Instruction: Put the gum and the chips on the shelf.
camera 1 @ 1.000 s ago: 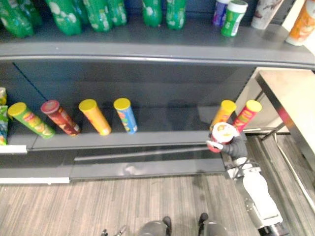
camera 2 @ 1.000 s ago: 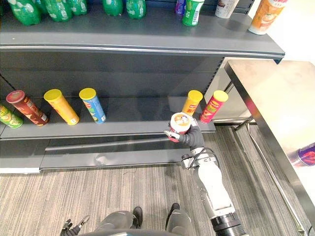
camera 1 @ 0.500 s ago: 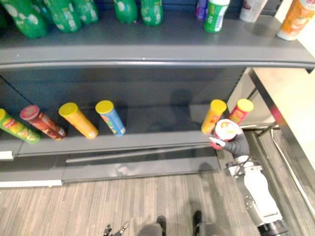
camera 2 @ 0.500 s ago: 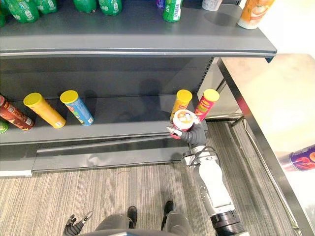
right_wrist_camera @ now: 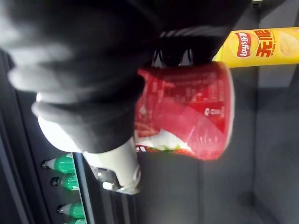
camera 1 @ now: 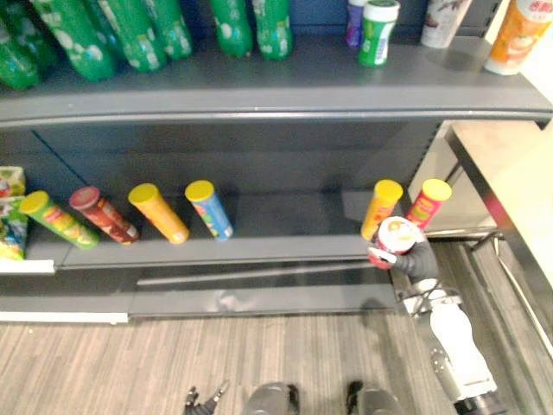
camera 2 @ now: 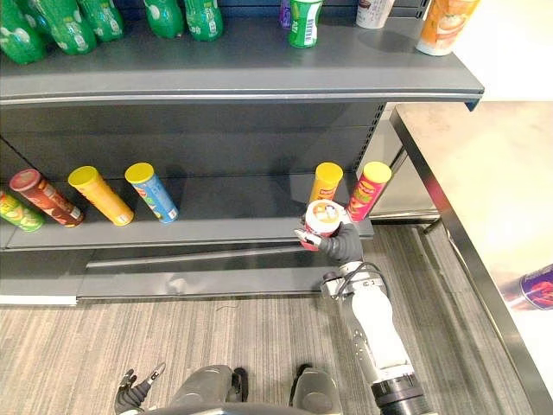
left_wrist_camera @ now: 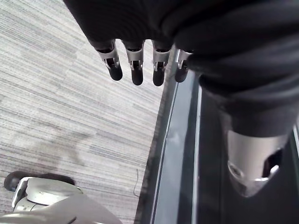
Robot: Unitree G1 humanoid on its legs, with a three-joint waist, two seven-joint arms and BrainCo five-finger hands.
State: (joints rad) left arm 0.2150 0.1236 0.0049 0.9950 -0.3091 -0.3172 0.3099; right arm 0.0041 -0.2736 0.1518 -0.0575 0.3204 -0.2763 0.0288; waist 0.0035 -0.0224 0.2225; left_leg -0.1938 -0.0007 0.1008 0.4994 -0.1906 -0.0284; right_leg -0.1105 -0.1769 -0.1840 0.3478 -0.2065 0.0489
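Nearest, low over the striped floor [camera 2: 216,337], the left robot hand [left_wrist_camera: 134,60] is seen hanging with its fingers straight and slightly spread; nothing is held in it. Further forward on the robot's right, the right robot hand [camera 2: 343,244] is raised at the front edge of the lower shelf [camera 2: 225,226], and its fingers are curled round a red chips tub [camera 2: 322,218] with a white top. The tub is held just in front of a yellow tube [camera 2: 327,181], with a pink-red tube [camera 2: 370,188] just beside that one. Whether the tub touches the shelf cannot be told.

Further left on the same shelf, a blue tube [camera 2: 151,192], an orange tube [camera 2: 99,194], a dark red tube [camera 2: 43,197] and a green tube [camera 2: 13,212] are lined up. A table [camera 2: 467,173] is seen to the right, with a purple can [camera 2: 537,288] standing on it. Farthest back, green bottles [camera 2: 186,17], a green-and-white canister [camera 2: 304,22] and an orange container [camera 2: 445,24] are carried on the upper shelf [camera 2: 242,73].
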